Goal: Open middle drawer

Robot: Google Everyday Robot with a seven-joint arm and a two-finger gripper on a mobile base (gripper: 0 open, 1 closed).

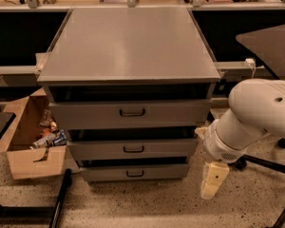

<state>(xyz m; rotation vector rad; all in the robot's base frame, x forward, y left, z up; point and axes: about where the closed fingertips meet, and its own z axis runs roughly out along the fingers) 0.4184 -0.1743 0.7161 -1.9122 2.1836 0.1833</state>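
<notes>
The grey metal cabinet [128, 46] has three drawers, each with a small dark loop handle. The middle drawer [133, 149] has the mid-sized front, between the larger top drawer [131, 113] and the smaller bottom drawer [134, 173]. Its handle [133, 149] is at the centre of its front. My gripper [213, 180] is cream-coloured and hangs pointing down from the white arm [256, 113]. It is to the right of the cabinet, near the floor, level with the bottom drawer. It touches no drawer and holds nothing.
An open cardboard box [31, 148] with litter stands on the floor left of the cabinet. A black bar [60, 198] lies at lower left. Black chair legs [263, 164] and a dark tabletop [270, 46] are at right. A bench runs behind.
</notes>
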